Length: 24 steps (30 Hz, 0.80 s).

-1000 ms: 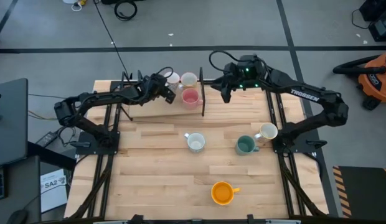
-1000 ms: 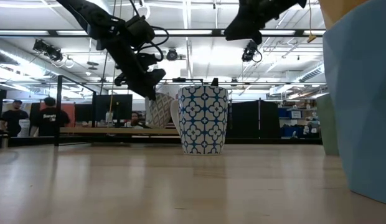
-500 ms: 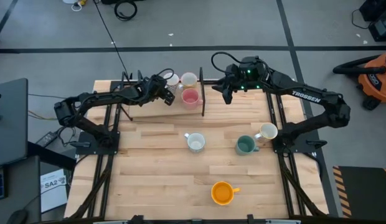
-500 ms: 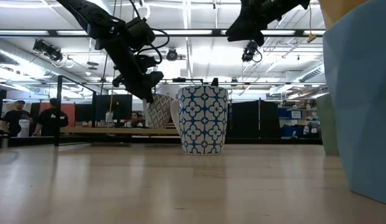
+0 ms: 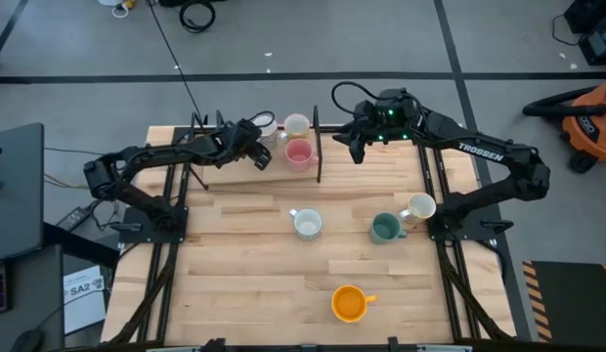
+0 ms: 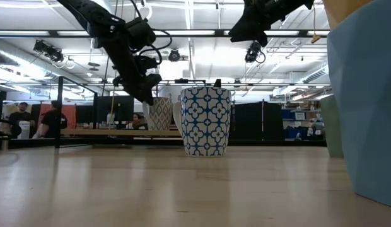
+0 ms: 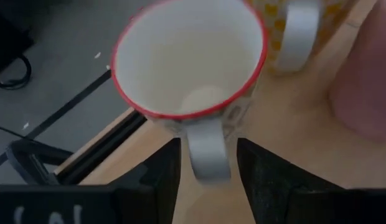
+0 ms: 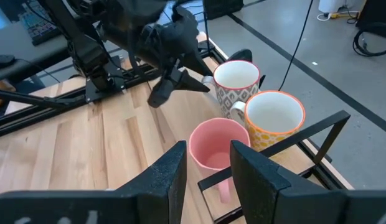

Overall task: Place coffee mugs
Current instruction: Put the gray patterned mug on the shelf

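A white patterned mug with a red rim (image 5: 267,124) stands upright on a raised wooden shelf at the table's far edge, next to a cream-and-yellow mug (image 5: 296,124) and a pink mug (image 5: 299,153). My left gripper (image 5: 259,153) is open. Its fingers stand on either side of the red-rimmed mug's handle (image 7: 208,158), with a thin gap on each side. My right gripper (image 5: 355,149) is open and empty, above the table to the right of the pink mug (image 8: 213,144). A blue-patterned mug (image 5: 307,225), a dark green mug (image 5: 384,229), a cream mug (image 5: 419,206) and an orange mug (image 5: 349,303) stand on the table.
A dark metal frame with upright posts (image 5: 318,156) runs along the far edge around the three mugs; its bar (image 8: 305,140) shows in the right wrist view. People stand in the room beyond the table (image 6: 53,120).
The red-rimmed mug hung tilted at my left gripper a second ago and now stands upright on the raised wooden shelf. My left gripper has drawn back a little toward the table's left edge.
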Each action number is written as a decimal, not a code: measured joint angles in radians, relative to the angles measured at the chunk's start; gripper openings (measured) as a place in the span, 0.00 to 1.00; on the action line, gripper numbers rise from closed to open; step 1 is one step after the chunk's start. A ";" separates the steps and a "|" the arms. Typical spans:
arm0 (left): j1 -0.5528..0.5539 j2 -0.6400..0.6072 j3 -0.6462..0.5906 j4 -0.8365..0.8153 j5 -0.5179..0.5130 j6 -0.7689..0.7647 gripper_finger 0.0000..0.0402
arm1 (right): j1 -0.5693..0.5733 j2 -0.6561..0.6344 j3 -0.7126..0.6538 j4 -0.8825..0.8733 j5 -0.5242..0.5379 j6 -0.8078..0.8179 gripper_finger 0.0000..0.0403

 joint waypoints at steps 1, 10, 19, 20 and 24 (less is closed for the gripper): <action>-0.002 -0.009 0.000 -0.002 0.004 0.000 0.41 | 0.000 0.000 0.000 0.000 0.000 0.000 0.32; 0.004 -0.119 0.000 -0.022 0.007 0.005 0.41 | 0.000 0.000 0.000 0.000 0.000 -0.001 0.32; 0.138 -0.154 0.000 -0.015 -0.026 0.038 0.41 | 0.000 0.000 0.000 0.000 0.000 -0.001 0.32; 0.156 -0.154 0.000 -0.023 -0.023 0.031 0.41 | 0.000 0.000 0.000 0.000 0.000 -0.001 0.32; 0.211 -0.148 0.000 -0.056 0.089 -0.008 0.41 | 0.000 0.000 0.000 0.000 0.000 -0.001 0.32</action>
